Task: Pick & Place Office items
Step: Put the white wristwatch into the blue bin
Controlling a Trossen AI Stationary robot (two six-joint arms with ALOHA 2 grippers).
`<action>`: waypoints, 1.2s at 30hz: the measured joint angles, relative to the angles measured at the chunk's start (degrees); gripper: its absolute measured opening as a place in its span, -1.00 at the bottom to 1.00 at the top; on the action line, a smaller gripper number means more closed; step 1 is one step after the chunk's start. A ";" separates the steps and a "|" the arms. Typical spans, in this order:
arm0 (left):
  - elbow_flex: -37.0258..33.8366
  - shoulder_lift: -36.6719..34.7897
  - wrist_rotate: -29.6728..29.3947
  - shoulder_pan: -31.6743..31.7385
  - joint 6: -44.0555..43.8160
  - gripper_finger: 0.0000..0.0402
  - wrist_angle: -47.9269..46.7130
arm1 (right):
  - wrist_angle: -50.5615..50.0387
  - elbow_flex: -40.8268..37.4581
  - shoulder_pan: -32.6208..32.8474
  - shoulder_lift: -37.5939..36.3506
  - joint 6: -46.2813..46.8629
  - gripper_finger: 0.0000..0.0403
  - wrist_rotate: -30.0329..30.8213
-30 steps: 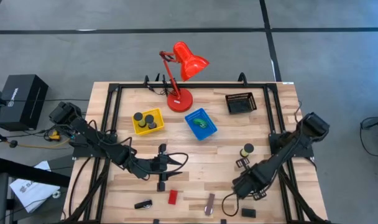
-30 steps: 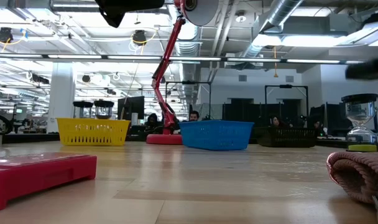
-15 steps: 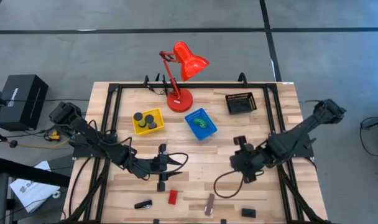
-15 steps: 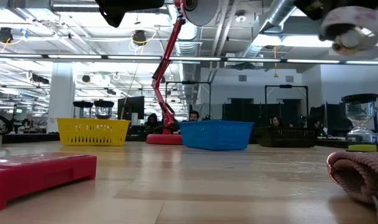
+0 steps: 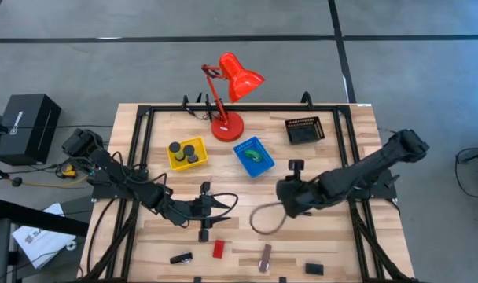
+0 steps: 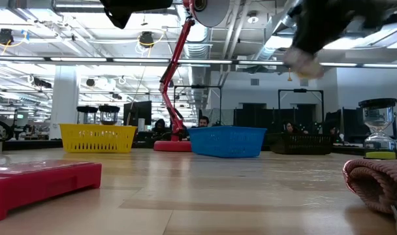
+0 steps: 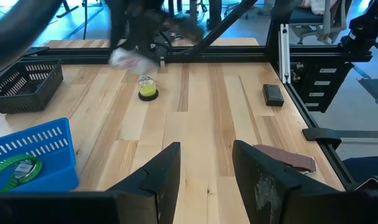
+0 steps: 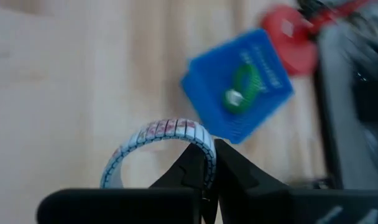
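Note:
My right gripper (image 5: pixel 281 206) hangs above the middle of the table, shut on a silvery ring (image 5: pixel 264 218). The right wrist view shows the ring (image 8: pixel 153 149) at the fingertips (image 8: pixel 206 163), with the blue tray (image 8: pixel 237 87) and its green piece below. My left gripper (image 5: pixel 226 201) waits open, high over the table's near-left part, fingers (image 7: pixel 167 177) apart. On the wood near the near edge lie a red block (image 5: pixel 218 249), black blocks (image 5: pixel 204 234) (image 5: pixel 314 269), a black piece (image 5: pixel 181 257) and a brown-silver bar (image 5: pixel 265 257). Hourglasses with black ends stand in the yellow tray (image 5: pixel 187 152). My right gripper pinches the ring's band at one spot on its rim (image 8: pixel 200 142) between the two fingertips. The ring is lifted clear of the table, and its loop stands out beyond the fingers. In the low view the gripper and ring (image 6: pixel 306 62) are only a blur high above the table.
A tall red desk lamp (image 5: pixel 227 86) stands at the far edge, with a black mesh tray (image 5: pixel 304 130) to its right. A small glass with a yellow-green base (image 7: pixel 147 89) stands under the right arm. The black frame rails (image 5: pixel 137 157) run along the table's sides.
My right gripper has risen from the table's near-right part and swung left and toward the far side, toward the blue tray. The silvery ring has gone with it, from lying on the wood to lifted clear.

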 joint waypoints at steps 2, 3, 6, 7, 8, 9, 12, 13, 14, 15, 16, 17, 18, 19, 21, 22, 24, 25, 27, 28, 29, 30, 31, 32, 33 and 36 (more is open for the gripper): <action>0.00 0.00 0.00 0.00 -0.01 -0.30 0.00 | -0.58 -0.04 -0.84 2.09 3.13 -0.92 2.78; 0.00 0.00 0.00 0.00 -0.01 -0.30 0.00 | -0.55 -0.04 -1.22 3.09 3.72 -0.91 3.77; 0.00 0.00 0.00 0.05 -0.02 -0.30 0.02 | -1.37 -0.04 -2.27 5.92 3.80 -0.91 5.02; 0.00 0.00 0.01 0.16 -0.02 -0.30 0.03 | -1.56 -0.04 -2.72 6.68 3.84 -0.92 5.56; 0.00 0.00 0.00 0.24 -0.02 -0.30 0.02 | -1.57 -0.04 -3.28 7.44 3.89 -0.94 6.20; 0.00 0.00 0.01 0.30 -0.02 -0.30 0.04 | -1.71 -0.04 -3.89 8.17 3.87 -0.95 6.58; 0.00 0.00 0.01 0.74 -0.02 -0.30 0.11 | -1.74 -0.04 -5.91 9.78 3.97 -0.95 7.78; 0.00 0.00 0.02 0.86 -0.02 -0.30 0.11 | -1.60 -0.04 -6.61 10.18 3.97 -0.94 7.78; 0.00 -0.01 0.01 1.00 -0.02 -0.30 0.15 | -1.49 -0.04 -7.23 10.70 3.97 -0.93 7.78; 0.00 0.00 0.00 1.27 -0.02 -0.30 0.17 | -1.47 -0.04 -7.79 11.10 3.96 -0.92 7.73; 0.00 0.00 0.02 1.49 -0.02 -0.30 0.17 | -1.35 -0.04 -8.25 11.47 3.97 -0.92 7.75; 0.00 0.00 0.00 1.63 -0.02 -0.30 0.22 | -1.05 -0.04 -8.78 11.71 3.97 -0.92 7.90; 0.00 0.00 0.00 1.90 -0.02 -0.30 0.32 | -0.99 -0.04 -9.33 11.79 3.95 -0.92 8.17; 0.00 0.00 0.00 2.17 -0.02 -0.30 0.35 | -0.90 -0.04 -9.91 11.78 3.86 -0.93 8.82; 0.00 0.00 0.02 2.66 -0.02 -0.30 0.35 | 1.05 -0.04 -11.32 11.73 2.11 -0.94 9.37; 0.00 -0.02 0.01 2.91 -0.04 -0.30 0.37 | 2.56 -0.04 -12.08 11.72 0.98 -0.94 9.38; 0.00 -0.02 0.00 3.37 -0.04 -0.30 0.39 | 6.49 -0.04 -13.47 11.28 -0.82 -0.94 9.31; 0.00 0.00 0.01 3.57 -0.12 -0.30 0.39 | 9.48 -0.02 -14.32 11.16 -1.72 -0.94 9.34; 0.00 -0.02 0.00 3.88 -0.67 -0.30 0.40 | 15.37 0.03 -15.83 11.52 -4.65 -0.93 9.07; 0.00 -0.01 0.01 4.07 -0.83 -0.30 0.43 | 17.89 0.01 -16.61 11.72 -6.62 -0.93 8.75; 0.00 -0.01 0.00 4.17 -0.86 -0.30 0.42 | 20.11 0.01 -17.45 11.79 -8.58 -0.93 7.97; 0.00 -0.02 0.00 4.20 -0.90 -0.30 0.42 | 22.15 0.01 -18.36 11.76 -10.12 -0.93 6.95; 0.00 0.00 0.00 4.20 -0.90 -0.30 0.42 | 24.00 0.01 -19.35 11.71 -10.84 -0.93 5.52; 0.00 -0.02 0.00 4.18 -0.92 -0.30 0.44 | 25.20 0.01 -20.39 11.71 -10.96 -0.93 4.07; 0.00 -0.02 0.02 4.17 -0.94 -0.30 0.42 | 25.98 0.01 -21.51 11.71 -11.04 -0.93 2.52; 0.00 -0.02 0.01 4.17 -1.04 -0.30 0.43 | 27.56 0.01 -24.34 11.71 -11.09 -0.93 0.50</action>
